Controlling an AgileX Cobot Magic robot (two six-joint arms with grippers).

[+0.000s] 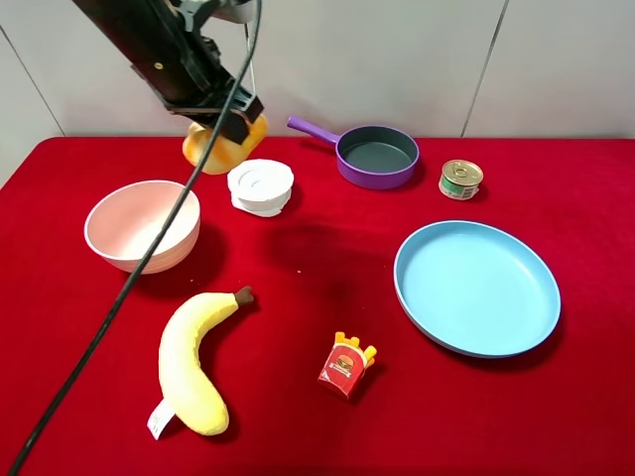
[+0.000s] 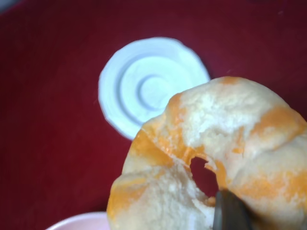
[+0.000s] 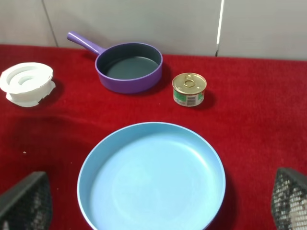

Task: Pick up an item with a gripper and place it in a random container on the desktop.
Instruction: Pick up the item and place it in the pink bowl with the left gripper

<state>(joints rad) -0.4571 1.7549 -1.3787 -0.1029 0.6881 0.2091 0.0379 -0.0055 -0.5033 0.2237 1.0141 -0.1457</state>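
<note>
My left claw (image 1: 231,124) is gripping the bread roll (image 1: 220,151), and I am planning to center it over the pink bowl (image 1: 149,258) (clearing its rim) before releasing low.

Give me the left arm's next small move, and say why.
Probably carry the bread roll across until it hangs over the pink bowl. The left gripper holds the roll clear of the cloth, near the white lid, and the bowl sits empty, not yet beneath it.
</note>
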